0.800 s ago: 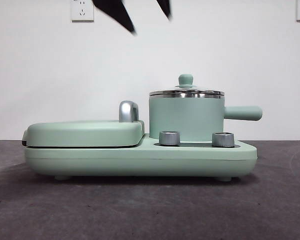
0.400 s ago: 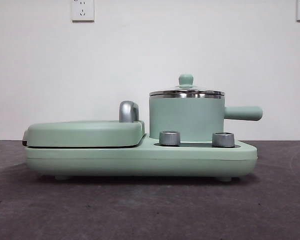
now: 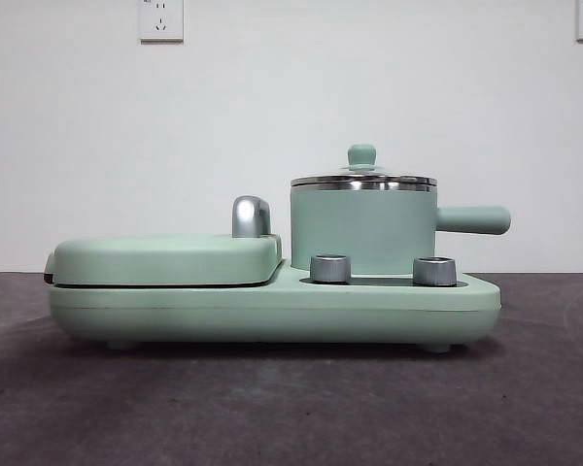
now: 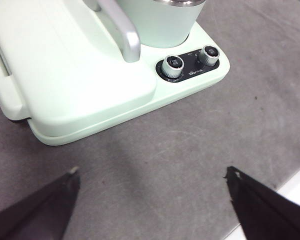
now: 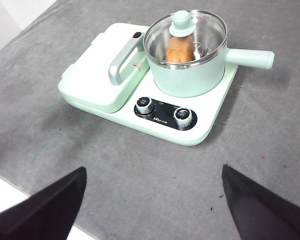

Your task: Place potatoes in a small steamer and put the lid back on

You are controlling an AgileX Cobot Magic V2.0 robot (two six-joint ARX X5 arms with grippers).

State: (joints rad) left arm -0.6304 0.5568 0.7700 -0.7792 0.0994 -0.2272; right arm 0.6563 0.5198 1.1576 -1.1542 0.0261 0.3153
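The small mint-green steamer (image 3: 362, 231) (image 5: 187, 75) stands on the right half of the green appliance base, its stubby handle pointing right. The glass lid (image 5: 186, 36) with its green knob (image 3: 361, 155) sits on the steamer's steel rim. Through the glass, the orange-brown potato (image 5: 179, 49) lies inside the steamer. Only the steamer's wall (image 4: 159, 22) and part of its rim show in the left wrist view. My left gripper (image 4: 151, 176) is open above bare table in front of the appliance. My right gripper (image 5: 153, 171) is open too, high and back from the appliance, holding nothing. Neither arm shows in the front view.
A flat green hinged grill plate (image 3: 165, 258) with a silver handle (image 5: 121, 61) fills the appliance's left half. Two steel dials (image 3: 330, 268) (image 3: 433, 271) sit on the front panel. The dark grey table (image 3: 291, 408) ends at a pale edge (image 5: 2, 187) near my right gripper.
Black jaw tips at the top of the front view a second ago have gone out of the picture. The steamer, lid and appliance have not moved.
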